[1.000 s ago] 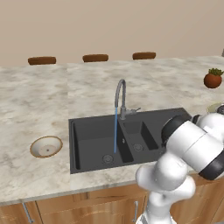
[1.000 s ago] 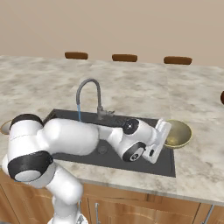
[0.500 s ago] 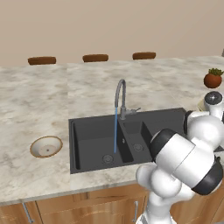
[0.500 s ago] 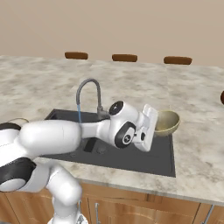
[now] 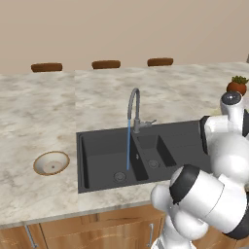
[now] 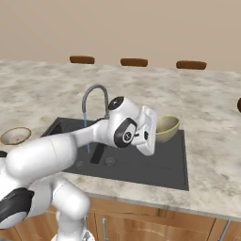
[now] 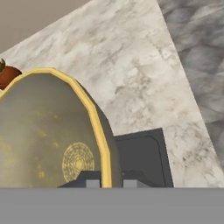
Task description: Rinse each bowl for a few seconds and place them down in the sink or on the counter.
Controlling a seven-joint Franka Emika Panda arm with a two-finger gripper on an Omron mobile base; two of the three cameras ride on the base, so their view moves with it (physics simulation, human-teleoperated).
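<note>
The marbled table (image 5: 44,112) carried the black sink (image 5: 102,148), water running from its tap (image 5: 132,104). The hand (image 6: 149,129) pinched the olive bowl (image 6: 165,128) by its rim, held above the sink's right end. Such a thin edge grip might slip under the stream. The shallow bowl (image 5: 51,163) sat on the table, left of the sink.

Rendered scene, evenly and softly lit from above, no glare or hard shadows; faint shade inside the dark sink (image 5: 102,155); counter (image 5: 44,107) marbling slightly soft far off; hand view coarse and blurred close up on the olive bowl (image 7: 48,135).
</note>
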